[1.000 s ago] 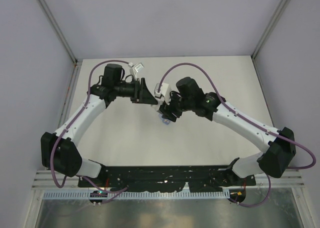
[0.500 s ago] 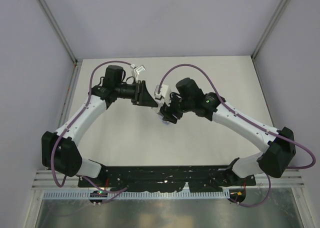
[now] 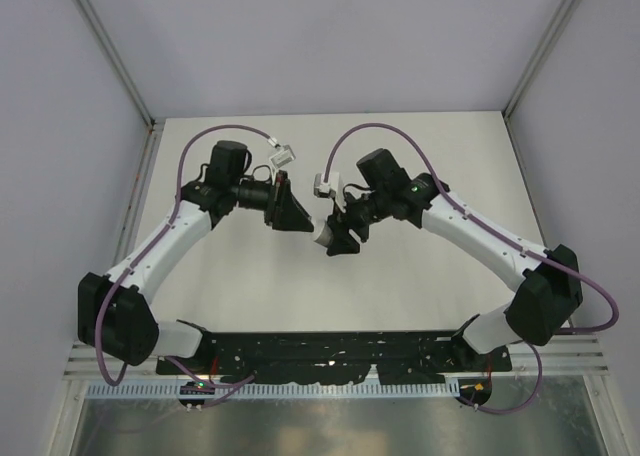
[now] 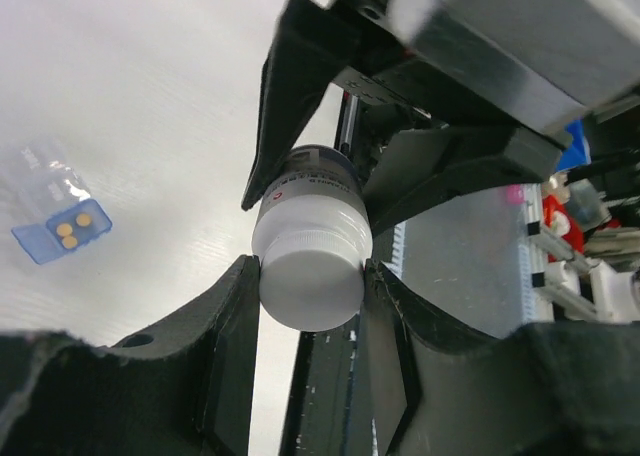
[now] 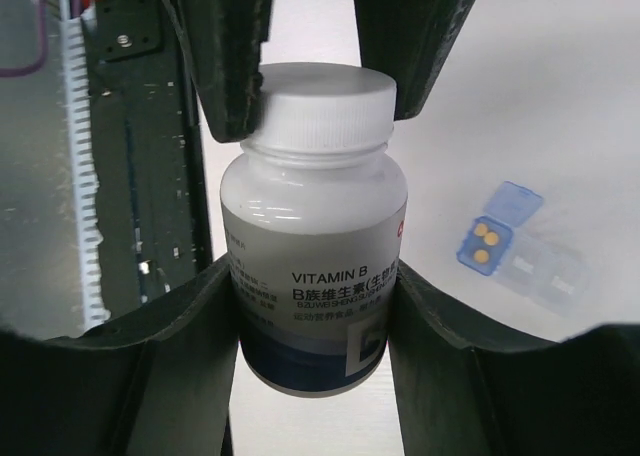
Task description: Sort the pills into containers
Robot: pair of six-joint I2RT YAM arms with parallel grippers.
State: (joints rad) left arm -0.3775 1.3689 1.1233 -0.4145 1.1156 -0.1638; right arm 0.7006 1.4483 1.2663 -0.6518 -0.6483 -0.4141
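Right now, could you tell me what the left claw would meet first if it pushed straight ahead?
The bottle whose white cap the left claw grips, then probably the right claw holding it.

top view overhead, far; wrist views close, sharing bottle (image 5: 313, 276)

- Left arm (image 3: 165, 238) and right arm (image 3: 478, 238) look identical: glossy white tube shells with chunky black joint housings.
- A thin purple cable (image 3: 378, 127) loops off each one, running to a small white plug block (image 3: 283, 158).
- There's a tiny green light (image 3: 412, 188) on the right arm's black wrist housing.
- Left gripper (image 4: 310, 286) and right gripper (image 5: 312, 306) have matte black wedge fingers (image 4: 225, 346) with a grainy finish. One left finger has a little round hole (image 4: 137, 340).
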